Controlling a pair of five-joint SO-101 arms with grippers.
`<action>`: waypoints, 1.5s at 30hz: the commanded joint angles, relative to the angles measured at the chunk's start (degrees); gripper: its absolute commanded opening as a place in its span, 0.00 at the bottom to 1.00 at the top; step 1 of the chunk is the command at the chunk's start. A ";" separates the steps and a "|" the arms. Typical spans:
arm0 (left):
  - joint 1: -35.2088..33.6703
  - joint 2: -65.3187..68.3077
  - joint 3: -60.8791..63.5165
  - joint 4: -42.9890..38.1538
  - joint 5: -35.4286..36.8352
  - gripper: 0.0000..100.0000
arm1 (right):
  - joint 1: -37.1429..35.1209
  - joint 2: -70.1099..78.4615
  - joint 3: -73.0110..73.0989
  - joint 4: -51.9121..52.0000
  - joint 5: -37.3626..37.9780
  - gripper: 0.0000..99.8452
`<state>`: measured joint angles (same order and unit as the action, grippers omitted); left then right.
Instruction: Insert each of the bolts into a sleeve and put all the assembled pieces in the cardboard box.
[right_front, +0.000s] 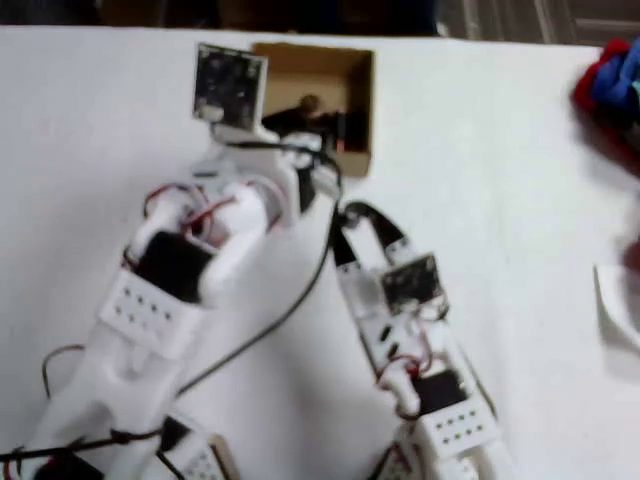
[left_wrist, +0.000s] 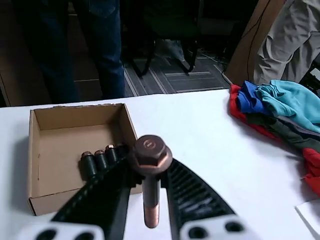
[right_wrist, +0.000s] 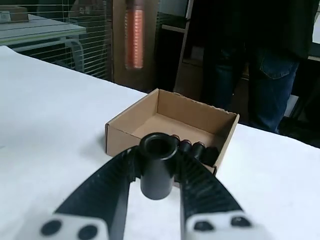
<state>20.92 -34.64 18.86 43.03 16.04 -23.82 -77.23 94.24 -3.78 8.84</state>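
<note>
My left pincer (left_wrist: 150, 167) is gripping a copper hex-head bolt (left_wrist: 151, 150), shank hanging down; my right pincer (right_wrist: 157, 157) is clamping an upright black hollow sleeve (right_wrist: 158, 177), both near the cardboard box (left_wrist: 55, 117).

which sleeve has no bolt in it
The sleeve in the right gripper: its bore is open and empty, while the sleeves lying in the cardboard box show copper bolt heads.

Red/blue cloth pile (left_wrist: 280, 107) on white tbl (left_wrist: 210, 150)
</note>
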 joint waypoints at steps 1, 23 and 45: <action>2.37 -0.09 0.84 -1.76 0.53 0.03 | -0.22 -0.84 -0.79 -1.54 0.00 0.02; 6.59 -0.09 7.96 -5.36 0.18 0.03 | -0.22 -0.84 -0.35 -1.19 0.00 0.02; 10.55 5.80 7.78 -4.84 0.09 0.03 | 4.53 -0.84 -0.35 -1.19 0.00 0.02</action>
<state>30.33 -28.66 26.77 37.85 15.78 -20.31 -76.97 94.86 -3.69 8.92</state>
